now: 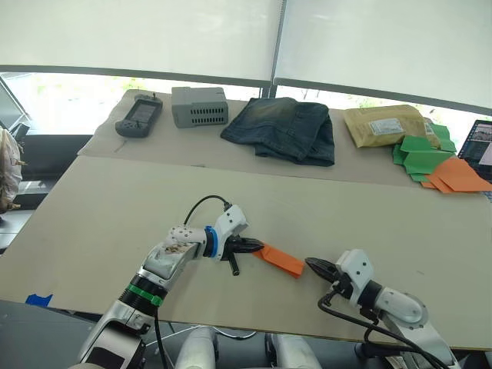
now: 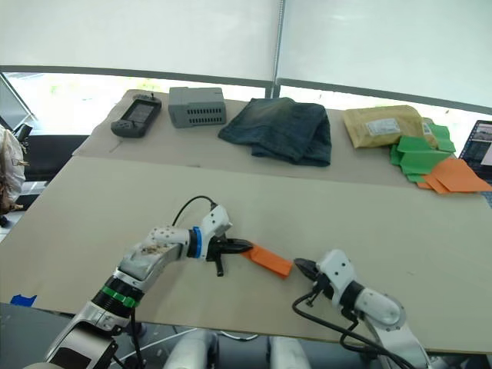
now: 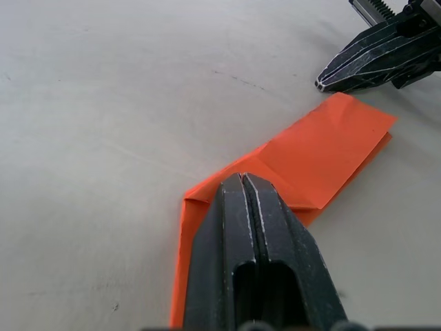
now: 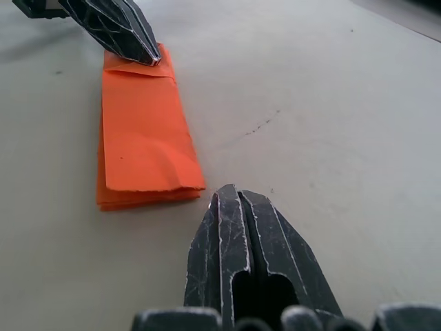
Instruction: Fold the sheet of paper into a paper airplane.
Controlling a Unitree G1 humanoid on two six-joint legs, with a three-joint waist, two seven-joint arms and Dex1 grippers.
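Pressing down on one end of the sheet of paper [image 1: 281, 260], the left gripper [image 1: 254, 246] is seen with its fingers closed together, the tips resting on the paper rather than clamped around it, so far as can be judged. The paper lies on the near part of the surface [image 1: 115, 207], between the two grippers, and is already folded into a narrow, layered strip. The right gripper [image 1: 316, 267] is held just beside the strip's other end, its fingers closed on nothing; no contact with the paper is visible.

The step in hand is judged to be a mid-stage fold: the strip is pinned at one end while the other end awaits work. No pointed dart shape is yet formed, so much of the folding is judged to remain. The next move is judged to call for the right fingers to be opened or slid under a free edge, with the left tips kept firmly down so the thin paper is not dragged.

In the left wrist view, a diagonal crease and a turned-in corner are shown beneath the closed fingers [image 3: 227, 227]. In the right wrist view, the stacked layers at the blunt end of the strip and the small gap to the right fingers [image 4: 227, 227] are shown, which cannot be made out in the head views. Only the head views show the far surface, where jeans [image 1: 283, 129], a tan envelope [image 1: 380, 124] and, against it, green paper shapes [image 1: 421, 156] lie.
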